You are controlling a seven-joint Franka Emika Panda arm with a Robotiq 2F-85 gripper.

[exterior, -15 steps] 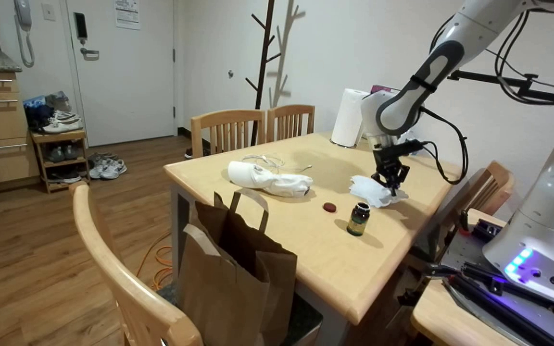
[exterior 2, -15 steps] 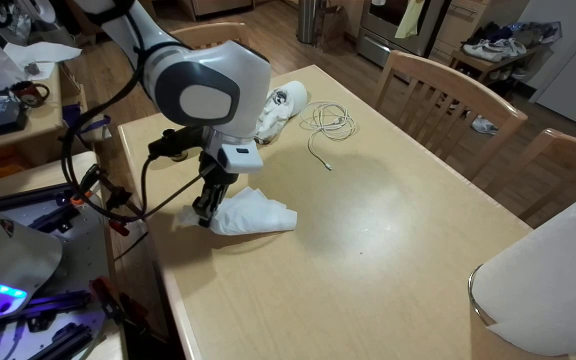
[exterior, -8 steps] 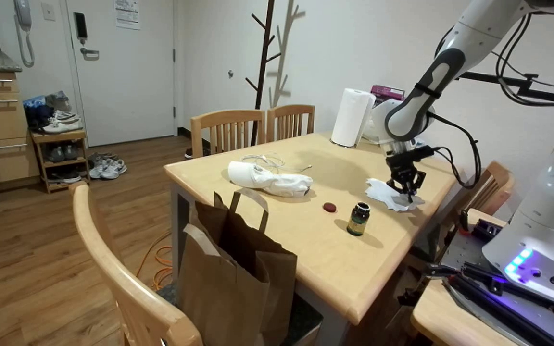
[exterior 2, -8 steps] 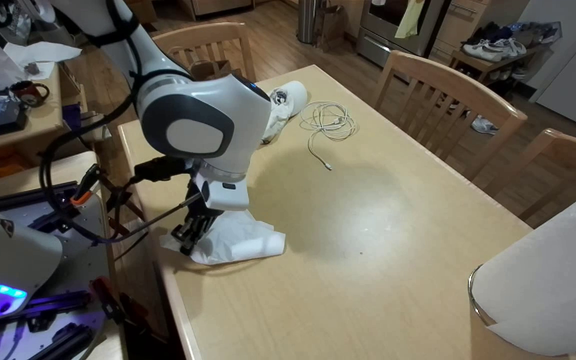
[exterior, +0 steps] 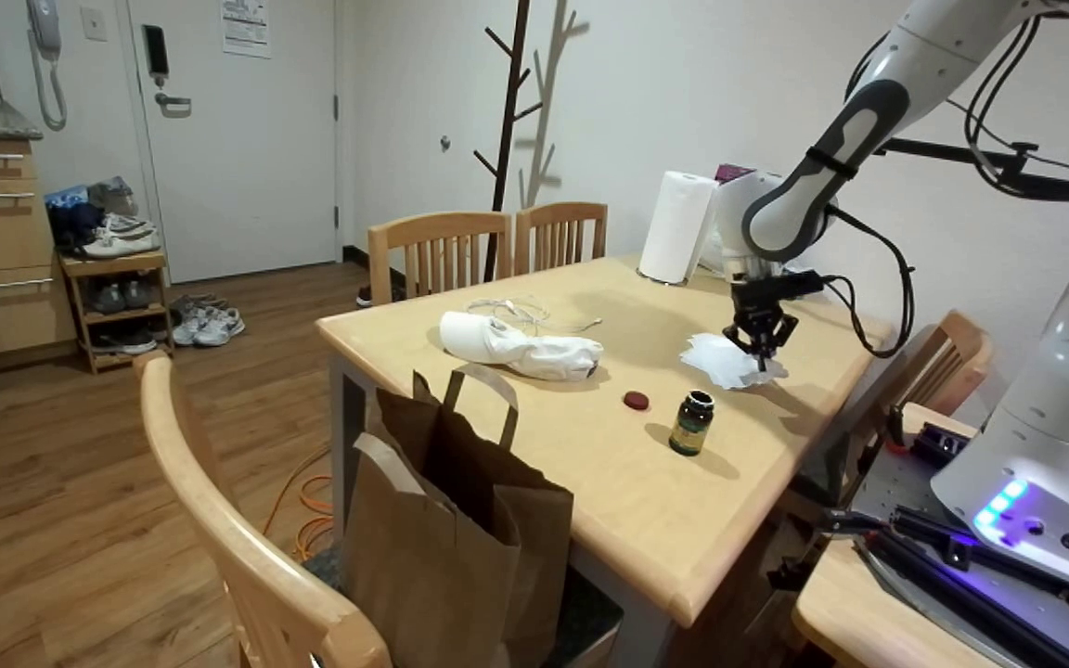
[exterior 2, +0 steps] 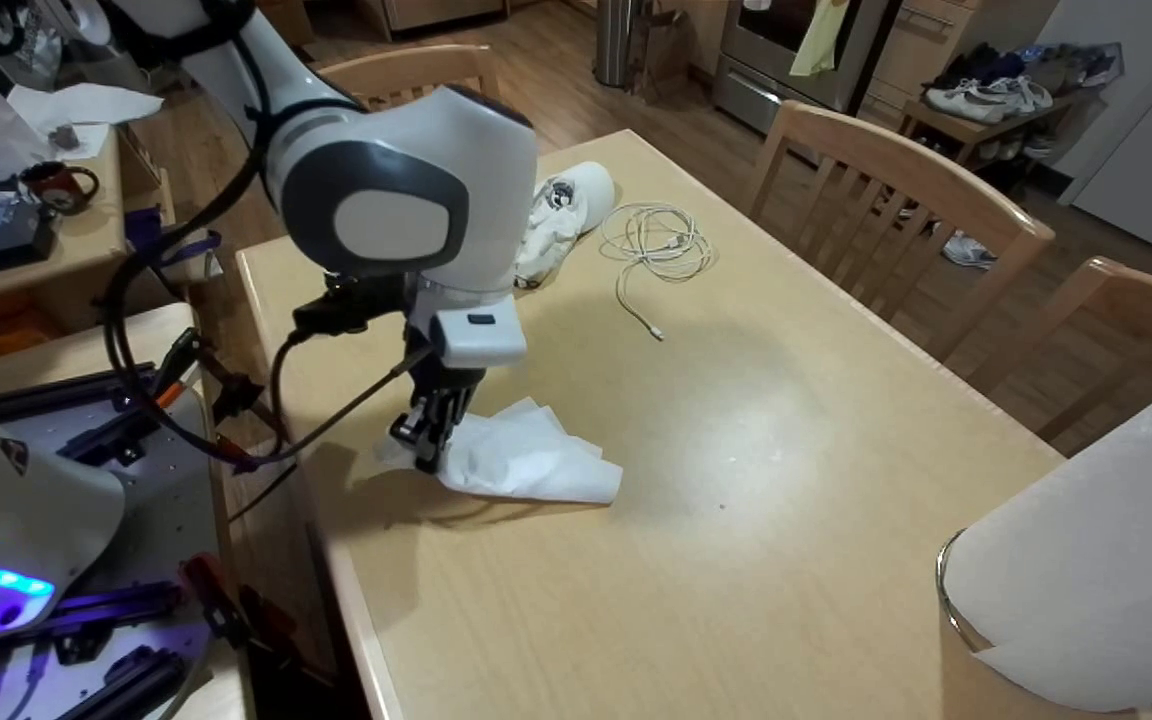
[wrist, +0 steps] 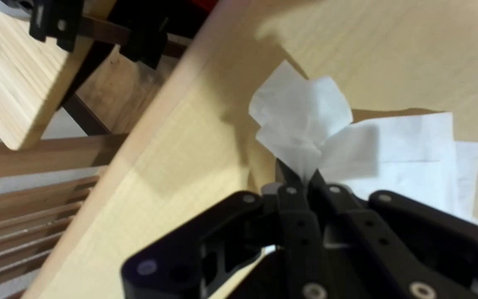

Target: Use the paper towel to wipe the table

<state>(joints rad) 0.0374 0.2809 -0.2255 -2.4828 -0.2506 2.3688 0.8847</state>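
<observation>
My gripper [wrist: 303, 179] points down over the table [exterior 2: 736, 620], its two fingers [wrist: 292, 209] brought together and clamped on a gathered pinch of the paper towel [wrist: 405, 149]; for clock readings I take the top of the view as twelve and my grip as the centre. In the wrist view a crumpled tuft of the towel stands past my fingers toward twelve o'clock; the flatter, folded part spreads toward two and three, low over the pale top; a shadow runs along its upper edge, and I cannot tell whether all of it touches the wood; the table's edge passes near me, from just short of twelve round to eight; beyond it, at nine, is a chair [wrist: 35, 160].

In an exterior view a small dark bottle [exterior: 690, 429] stands upright near the towel, between seven and eight o'clock; a dark red disc [exterior: 636, 400] lies flat toward eight, near the bottle; a lumpy white bundle [exterior: 525, 349] lies at nine, well apart from me; a white paper roll [exterior: 676, 230] stands at eleven; a brown paper bag [exterior: 423, 547] stands past the table's edge, toward eight. In an exterior view a coiled white cable [exterior 2: 676, 242] lies on the table between one and two o'clock, just beside the bundle; my base [exterior 2: 26, 480], blue lights [exterior 2: 6, 578] low on it, sits near nine; there the towel spreads to three o'clock.
</observation>
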